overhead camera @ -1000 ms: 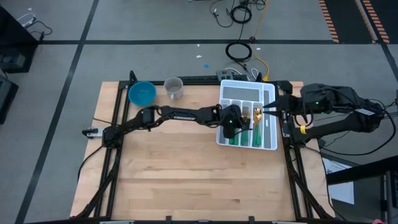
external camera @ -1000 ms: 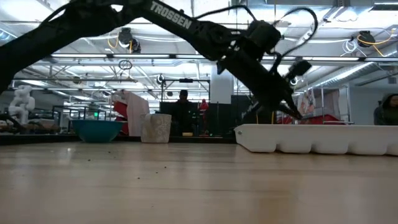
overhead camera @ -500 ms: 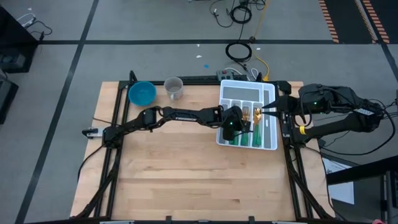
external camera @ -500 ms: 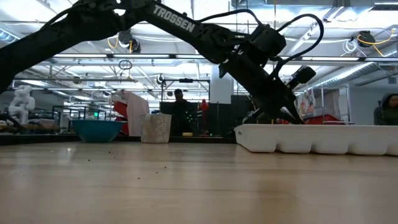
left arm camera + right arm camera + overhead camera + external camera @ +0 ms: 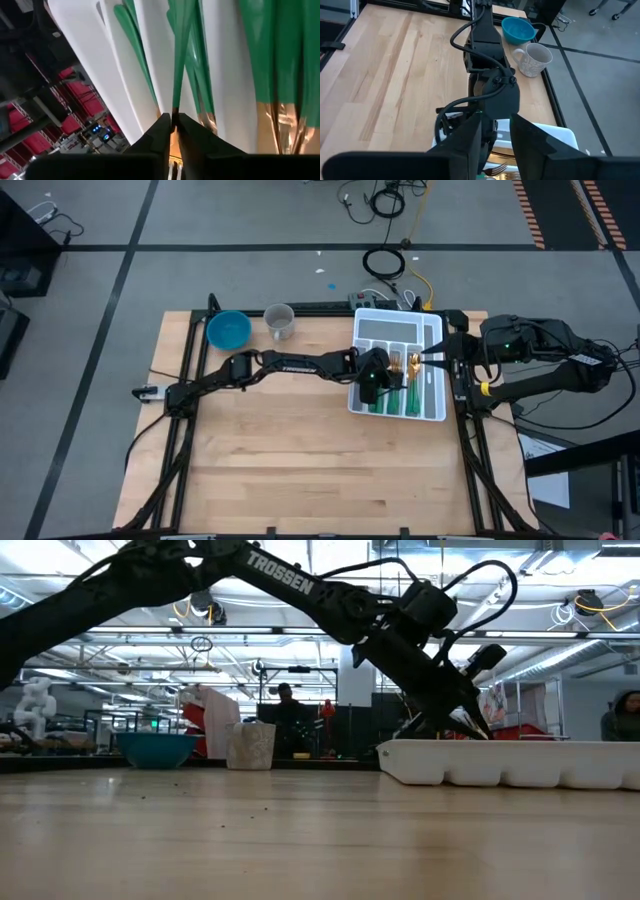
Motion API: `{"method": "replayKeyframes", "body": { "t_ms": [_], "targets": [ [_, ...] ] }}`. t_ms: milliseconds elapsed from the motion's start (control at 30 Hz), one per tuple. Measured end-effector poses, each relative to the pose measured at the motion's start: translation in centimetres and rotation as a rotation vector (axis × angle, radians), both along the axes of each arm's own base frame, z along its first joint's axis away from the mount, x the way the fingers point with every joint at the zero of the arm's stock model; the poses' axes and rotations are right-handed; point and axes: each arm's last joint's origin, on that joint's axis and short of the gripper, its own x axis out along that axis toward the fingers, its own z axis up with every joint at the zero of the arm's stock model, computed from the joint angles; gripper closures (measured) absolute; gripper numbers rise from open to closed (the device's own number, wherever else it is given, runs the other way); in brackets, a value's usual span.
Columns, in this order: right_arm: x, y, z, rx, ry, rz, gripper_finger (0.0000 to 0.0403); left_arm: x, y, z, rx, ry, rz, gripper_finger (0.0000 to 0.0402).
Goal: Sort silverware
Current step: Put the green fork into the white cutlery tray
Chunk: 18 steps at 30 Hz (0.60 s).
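Note:
The silverware lies in the slots of a white divided tray (image 5: pixel 432 330) at the table's right, green handles (image 5: pixel 409 396) toward the near edge and gold heads (image 5: pixel 412 365) toward the far edge. My left gripper (image 5: pixel 173 127) reaches slanting down into the tray (image 5: pixel 520 762), its fingers nearly shut about one green-handled piece (image 5: pixel 181 60). In the low view its tip (image 5: pixel 478 730) dips behind the tray's rim. My right gripper (image 5: pixel 496 142) hangs over the tray's right side (image 5: pixel 428 358), open and holding nothing. My left gripper pinches one piece of silverware between its two fingertips at the neck (image 5: pixel 173 111), where the green handle meets the gold head. The fingers come slanting down from the table's left. The handle runs on ahead of them, low over a tray slot beside other green handles.
A blue bowl (image 5: pixel 229 330) and a pale mug (image 5: pixel 279 321) stand at the table's far edge, left of the tray. Bare wooden tabletop (image 5: pixel 300 450) spreads over the middle and near side. Black frame rails (image 5: pixel 190 410) run along the table's edges.
My left gripper has tipped a little further down toward the tray; its tip sits lower behind the rim than a second ago.

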Motion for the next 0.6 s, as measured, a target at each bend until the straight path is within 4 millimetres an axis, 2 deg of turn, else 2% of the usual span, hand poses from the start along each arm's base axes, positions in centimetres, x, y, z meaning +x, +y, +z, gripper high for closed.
{"method": "replayKeyframes", "body": {
  "t_ms": [167, 600],
  "targets": [
    [0.0, 0.0, 0.0, 0.019, -0.003, -0.013, 0.0294, -0.1, 0.81, 0.02, -0.063, -0.007, 0.062, 0.0344],
    [0.0, 0.0, 0.0, 0.031, -0.006, -0.022, 0.0286, 0.03, 1.1, 0.28, -0.099, -0.039, 0.097, 0.0304]
  ]
}}
